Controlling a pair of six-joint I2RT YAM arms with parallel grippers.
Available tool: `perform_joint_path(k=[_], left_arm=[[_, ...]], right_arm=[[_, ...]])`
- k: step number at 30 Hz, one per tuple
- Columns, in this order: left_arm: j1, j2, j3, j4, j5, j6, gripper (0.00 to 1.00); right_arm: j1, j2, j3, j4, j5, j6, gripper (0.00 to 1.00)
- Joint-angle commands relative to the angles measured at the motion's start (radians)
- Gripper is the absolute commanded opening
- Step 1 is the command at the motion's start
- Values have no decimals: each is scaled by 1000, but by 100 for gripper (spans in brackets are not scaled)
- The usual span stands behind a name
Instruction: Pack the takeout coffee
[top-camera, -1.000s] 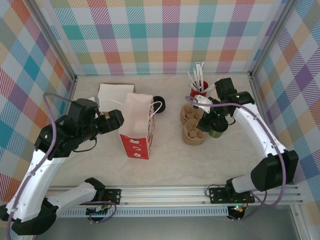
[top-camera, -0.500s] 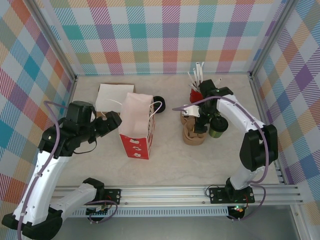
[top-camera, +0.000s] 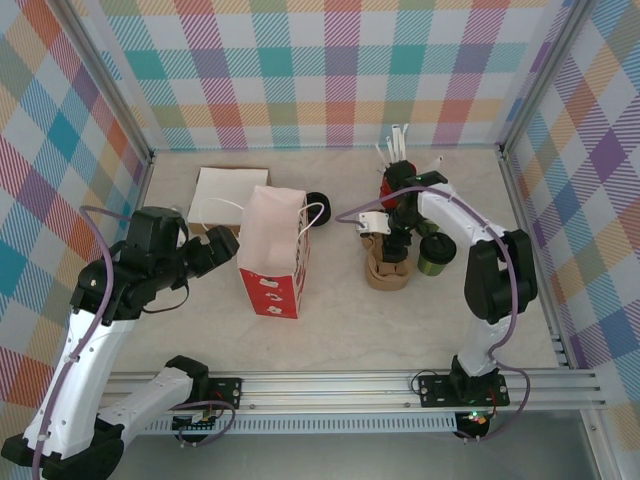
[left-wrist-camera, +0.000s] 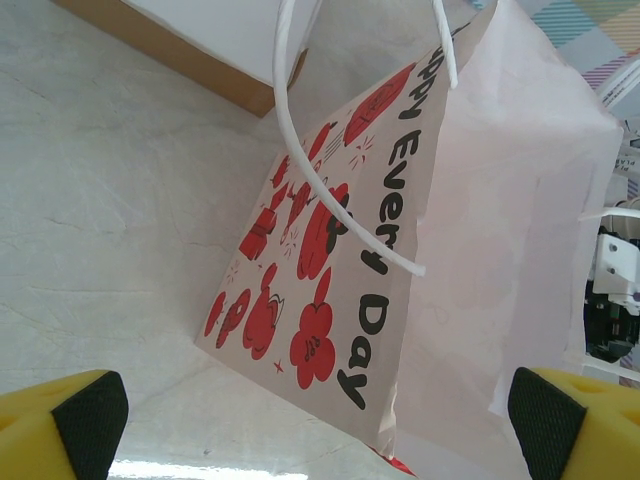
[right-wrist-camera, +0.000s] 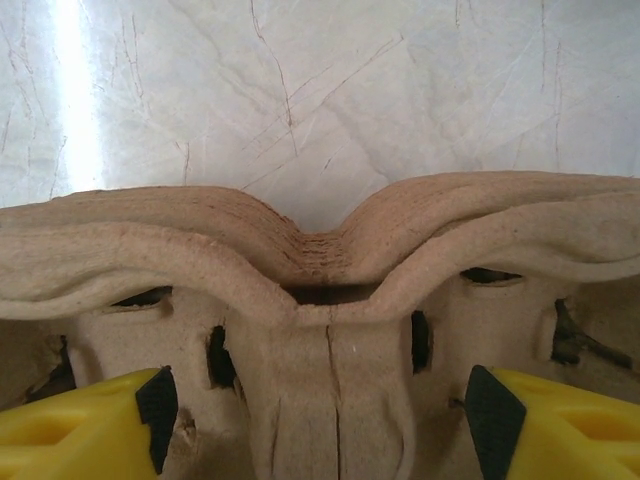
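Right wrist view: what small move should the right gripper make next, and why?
Probably close the right gripper on the centre ridge of the pulp cup carrier: its fingers stand on either side of that ridge, with gaps left. The takeout coffee stands beside the carrier, not in it.

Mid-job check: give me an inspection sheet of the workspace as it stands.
Surface: pale marbled table, no spills seen.
Job's things: lidded olive coffee cup upright beside pulp carrier; paper bag standing, mouth open.
Clutter: white box, loose black lid, red straw cup.
Grippers: left gripper open, facing the bag; right gripper open, straddling the carrier's centre ridge.
Cables: purple cables along both arms, no snag seen.
Surroundings: plaid walls, aluminium rail at near edge.
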Motion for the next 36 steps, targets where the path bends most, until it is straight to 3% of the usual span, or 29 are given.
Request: perform_joint_path(k=[1,17,36], left_arm=[[17,1,0,-21,-15,24,100],[16,9,6,-17,-19,26,100],[17,26,37,-23,-21,38,100]], right_arm=[[10,29,46,-20,-9,11,74],[11,31,76,-72,-10,36,52],[10,-47,94,-119,-35,67,41]])
